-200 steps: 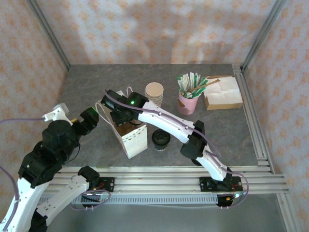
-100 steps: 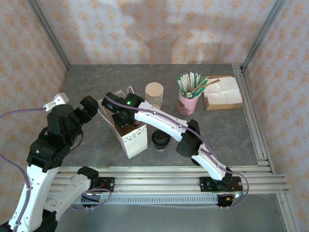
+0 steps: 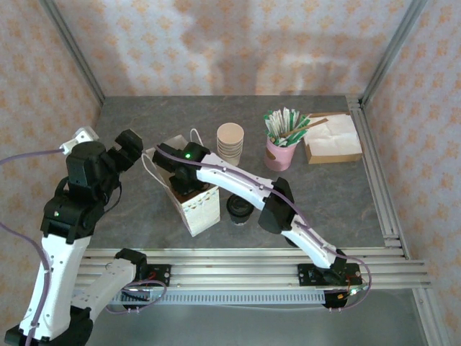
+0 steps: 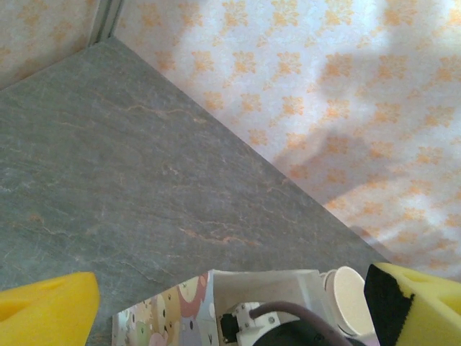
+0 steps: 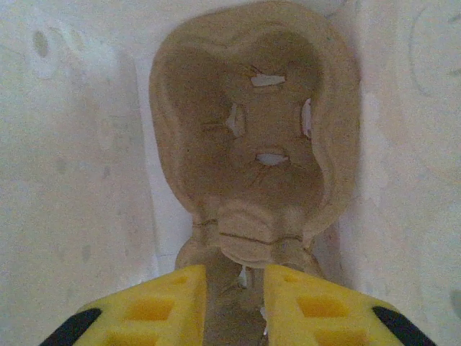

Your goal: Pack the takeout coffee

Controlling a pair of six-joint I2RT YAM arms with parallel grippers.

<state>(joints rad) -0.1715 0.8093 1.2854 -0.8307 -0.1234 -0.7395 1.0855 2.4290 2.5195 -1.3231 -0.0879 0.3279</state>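
The coffee cup (image 3: 240, 207), black lid on, stands on the worktop (image 3: 331, 209) just right of the white bag (image 3: 203, 210), outside it. The right pincer (image 5: 235, 306) is down inside the bag. Its yellow fingers (image 5: 155, 306) are narrowly apart with the end of a pulp cup tray (image 5: 252, 144) between them; whether they pinch it I cannot tell. The left pincer (image 3: 127, 150) hangs left of the bag, spread wide and empty.
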